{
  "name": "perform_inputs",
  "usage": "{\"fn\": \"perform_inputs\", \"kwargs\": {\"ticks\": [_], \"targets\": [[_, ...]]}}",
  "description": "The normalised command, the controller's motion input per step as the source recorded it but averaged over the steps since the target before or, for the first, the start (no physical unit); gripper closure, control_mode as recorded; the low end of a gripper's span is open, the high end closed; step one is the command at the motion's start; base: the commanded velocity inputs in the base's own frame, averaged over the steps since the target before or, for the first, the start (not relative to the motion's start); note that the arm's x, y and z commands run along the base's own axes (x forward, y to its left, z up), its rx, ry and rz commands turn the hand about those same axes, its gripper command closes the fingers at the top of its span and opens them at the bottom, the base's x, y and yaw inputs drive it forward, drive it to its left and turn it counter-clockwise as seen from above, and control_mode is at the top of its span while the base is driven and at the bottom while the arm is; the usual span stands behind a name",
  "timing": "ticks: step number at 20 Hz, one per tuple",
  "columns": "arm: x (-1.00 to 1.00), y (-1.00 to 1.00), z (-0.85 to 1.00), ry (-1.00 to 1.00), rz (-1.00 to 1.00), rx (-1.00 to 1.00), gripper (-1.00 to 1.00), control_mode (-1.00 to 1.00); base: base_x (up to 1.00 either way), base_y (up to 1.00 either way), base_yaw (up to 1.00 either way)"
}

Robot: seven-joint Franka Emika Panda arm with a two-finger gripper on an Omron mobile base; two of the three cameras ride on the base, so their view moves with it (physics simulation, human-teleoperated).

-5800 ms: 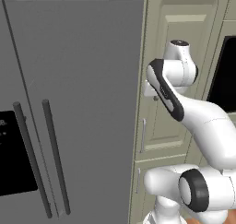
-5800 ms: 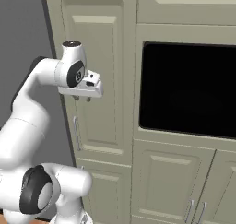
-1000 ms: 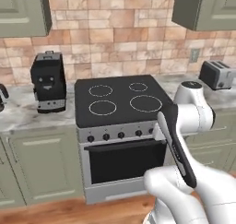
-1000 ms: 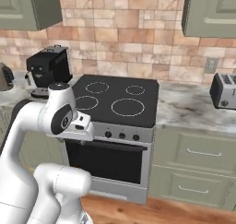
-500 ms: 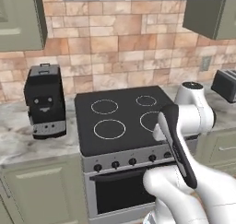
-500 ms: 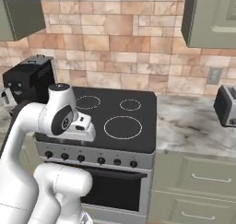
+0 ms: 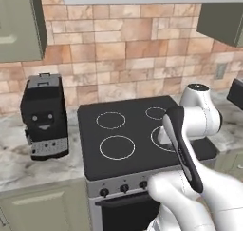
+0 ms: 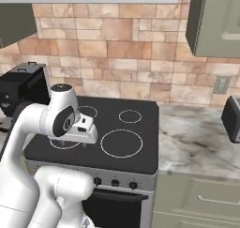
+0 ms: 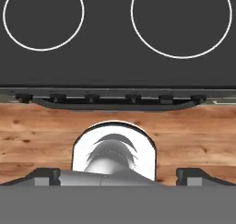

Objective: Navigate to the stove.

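You are right at the front edge of the silver stove with the flat black top [image 7: 128, 149], closer than a moment ago. Your gripper [image 8: 84, 137] hangs over it with its tips wide apart, holding nothing. The boxy black coffee machine [image 7: 43, 117] sits just left.

stove [image 7: 128, 135] straight ahead; black coffee machine [image 7: 43, 116] on counter left.

The stove [image 7: 124, 144] cooktop lies bare and open, with the coffee machine [image 7: 43, 117] standing beside its left edge.
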Motion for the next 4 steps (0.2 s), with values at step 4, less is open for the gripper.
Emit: {"fn": "perform_inputs", "kwargs": {"ticks": [4], "targets": [[0.0, 0.0, 0.0, 0.0, 0.0, 0.0, -1.0, 1.0, 0.46, 0.03, 0.0]]}}
